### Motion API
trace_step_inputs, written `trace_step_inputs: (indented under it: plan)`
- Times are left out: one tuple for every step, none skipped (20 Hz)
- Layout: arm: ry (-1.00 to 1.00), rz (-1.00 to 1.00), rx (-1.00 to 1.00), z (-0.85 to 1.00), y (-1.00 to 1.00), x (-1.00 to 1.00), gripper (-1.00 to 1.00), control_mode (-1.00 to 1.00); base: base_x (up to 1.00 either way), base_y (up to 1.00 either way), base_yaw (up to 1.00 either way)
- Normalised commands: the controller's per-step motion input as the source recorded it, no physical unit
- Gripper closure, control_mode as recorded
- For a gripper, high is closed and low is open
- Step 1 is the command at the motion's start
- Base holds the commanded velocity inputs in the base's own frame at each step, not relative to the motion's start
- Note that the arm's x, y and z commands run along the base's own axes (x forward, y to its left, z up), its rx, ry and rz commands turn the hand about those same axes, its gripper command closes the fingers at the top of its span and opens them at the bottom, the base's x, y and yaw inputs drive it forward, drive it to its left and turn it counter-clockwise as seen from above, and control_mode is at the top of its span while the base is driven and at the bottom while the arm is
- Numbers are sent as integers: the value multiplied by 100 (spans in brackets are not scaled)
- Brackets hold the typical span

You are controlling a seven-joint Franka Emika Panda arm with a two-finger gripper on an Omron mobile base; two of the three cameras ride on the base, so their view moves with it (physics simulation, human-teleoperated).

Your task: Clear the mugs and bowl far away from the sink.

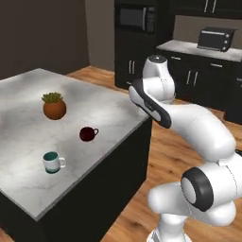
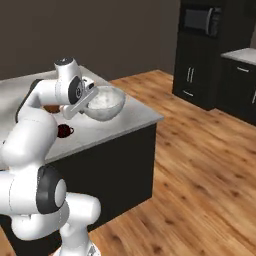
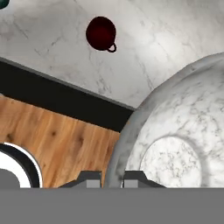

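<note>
My gripper [image 2: 89, 99] is shut on the rim of the white-grey marbled bowl [image 2: 105, 103] and holds it tilted above the right end of the marble island counter [image 2: 136, 116]. In the hand view the bowl [image 3: 183, 131] looms at the right, its rim pinched at my gripper [image 3: 113, 178]. The dark red mug [image 1: 87, 133] stands upright on the counter, also seen from above as the dark red mug [image 3: 100, 33]. Nearer the counter's front edge stands the teal mug [image 1: 53, 162] with its white handle. The sink is out of view.
A terracotta plant pot [image 1: 54, 108] stands on the counter [image 1: 23, 90] behind the mugs. The counter's dark side drops to a wooden floor [image 2: 200, 165]. Dark cabinets with a microwave [image 1: 136, 18] and a toaster oven [image 1: 215, 38] line the far wall.
</note>
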Motion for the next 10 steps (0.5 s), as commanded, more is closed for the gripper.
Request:
trace_step_inputs:
  plan:
    - [0, 0, 0, 0, 0, 0, 100, 100, -4, -29, 82]
    - [0, 0, 0, 0, 0, 0, 100, 100, -6, -34, 80]
    - [0, 0, 0, 0, 0, 0, 100, 100, -10, -41, 77]
    - [0, 0, 0, 0, 0, 0, 100, 100, -10, -46, 74]
    - [0, 0, 0, 0, 0, 0, 100, 100, -9, -50, 72]
    - [0, 0, 0, 0, 0, 0, 100, 100, -9, -55, 70]
    - [0, 0, 0, 0, 0, 0, 100, 100, -1, -61, 65]
    - [0, 0, 0, 0, 0, 0, 100, 100, 0, -64, 62]
    - [0, 0, 0, 0, 0, 0, 100, 100, 0, -66, 57]
    - [0, 0, 0, 0, 0, 0, 100, 100, -6, -59, 47]
